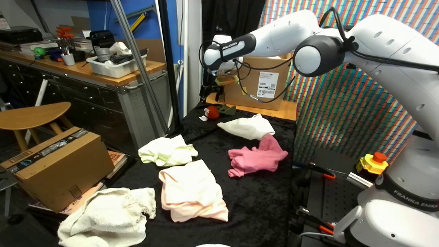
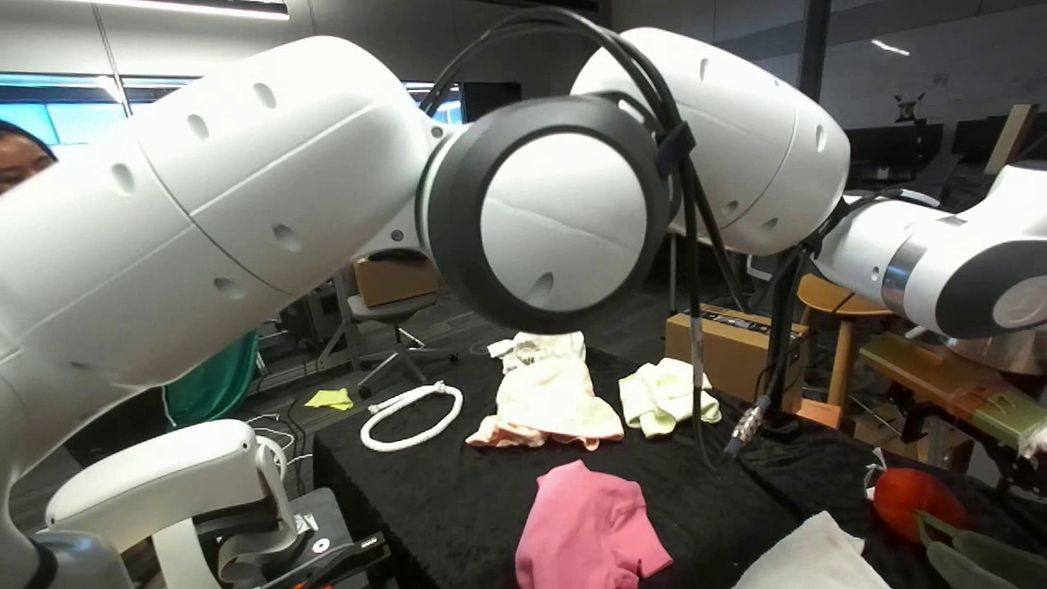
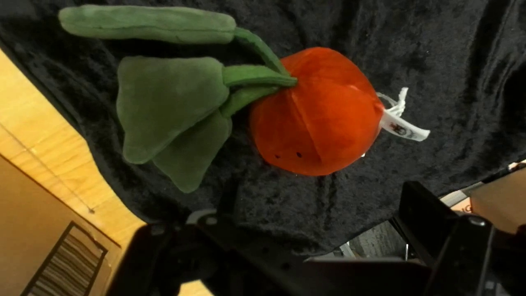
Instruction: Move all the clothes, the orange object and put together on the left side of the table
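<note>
In an exterior view, the white arm (image 2: 564, 221) arches before the black-covered counter (image 2: 454, 495). A bright pink cloth (image 2: 585, 528) lies in front; behind it, a pale peach cloth (image 2: 556, 409), a white cloth (image 2: 556, 348) beyond, a pale yellow cloth (image 2: 664, 397) to the right and a white ring (image 2: 401, 446) to the left. Lower right, an orange object (image 2: 909, 497) lies near a whitish cloth (image 2: 810, 556).

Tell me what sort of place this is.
Probably a robotics lab or workshop: a Franka robot arm, a yellow-and-red button resembling an emergency stop, and a cluttered workbench all point that way.
</note>
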Robot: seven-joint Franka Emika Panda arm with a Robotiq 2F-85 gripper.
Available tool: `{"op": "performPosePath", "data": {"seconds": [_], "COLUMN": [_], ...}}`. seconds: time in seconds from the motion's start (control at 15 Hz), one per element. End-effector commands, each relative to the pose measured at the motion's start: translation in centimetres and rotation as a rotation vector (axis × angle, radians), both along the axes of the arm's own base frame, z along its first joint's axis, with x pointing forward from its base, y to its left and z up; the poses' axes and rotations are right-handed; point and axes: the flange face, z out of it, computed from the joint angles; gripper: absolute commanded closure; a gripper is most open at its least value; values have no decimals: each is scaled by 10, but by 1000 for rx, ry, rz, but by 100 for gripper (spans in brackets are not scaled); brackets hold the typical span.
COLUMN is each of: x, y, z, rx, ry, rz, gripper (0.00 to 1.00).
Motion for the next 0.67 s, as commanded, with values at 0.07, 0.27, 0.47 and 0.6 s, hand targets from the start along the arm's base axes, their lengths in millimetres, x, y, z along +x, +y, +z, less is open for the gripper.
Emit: {"op": "performPosePath", "data": {"seconds": [0.07,0.27,0.47,0.6], "x": [12,11,8,7], "y": [-9,-14,-16,-15], "z": [-16,-25,-35,-38], "rx": [-36,-51,-61,-85], "ry": [-27,-8,29,56], "rz": [-96,-141,-149,-135], "gripper": [0,0,0,0]}}
